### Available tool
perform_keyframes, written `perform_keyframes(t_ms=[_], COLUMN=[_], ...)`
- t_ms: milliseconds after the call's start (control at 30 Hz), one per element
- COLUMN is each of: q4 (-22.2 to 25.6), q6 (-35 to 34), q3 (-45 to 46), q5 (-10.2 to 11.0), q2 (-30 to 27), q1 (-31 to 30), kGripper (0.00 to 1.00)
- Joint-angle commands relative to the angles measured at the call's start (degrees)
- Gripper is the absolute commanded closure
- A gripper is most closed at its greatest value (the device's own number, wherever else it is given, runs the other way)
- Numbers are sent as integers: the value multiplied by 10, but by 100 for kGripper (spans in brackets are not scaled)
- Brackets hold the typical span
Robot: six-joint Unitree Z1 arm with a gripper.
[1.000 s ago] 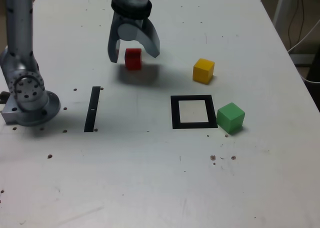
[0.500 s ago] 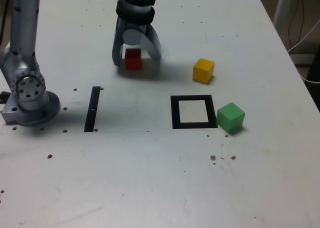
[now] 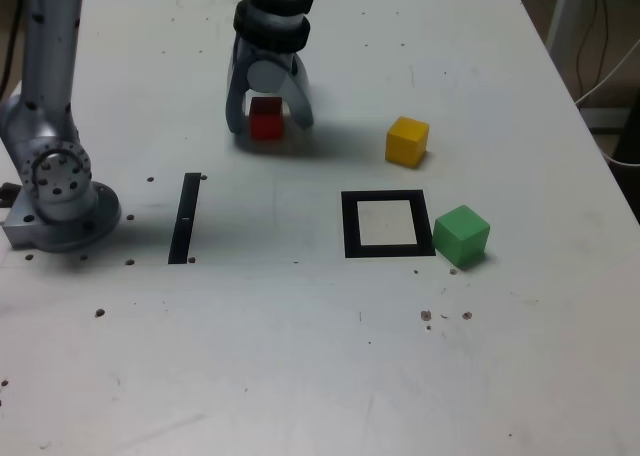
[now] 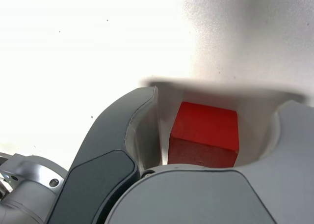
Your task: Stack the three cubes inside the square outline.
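Fingers (image 3: 267,124) dropped around red cube (image 3: 265,118), narrowed since a second ago; small gaps each side remain, not yet clamped. Cube on desk (image 3: 300,356), well up-left of square outline (image 3: 388,224). Grasp imminent; stack not begun.

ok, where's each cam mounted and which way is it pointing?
Exterior view: off the arm, raised at the table's near edge, looking down across it; shows arm base, link, gripper.
Wrist view: on the wrist, looking down between the fingers at the table.
Shared: the red cube between the fingers.
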Motion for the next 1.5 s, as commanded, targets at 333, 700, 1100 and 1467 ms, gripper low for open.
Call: perform_keyframes(t_ms=[333, 700, 1100, 1467], q4=[-2, 0, 40, 81], q6=[-1, 0, -18, -100], q3=[3, 2, -14, -33], q5=[1, -2, -21, -32], q2=[-2, -7, -40, -59], q1=[1, -4, -57, -161], kGripper=[69, 69, 69, 69])
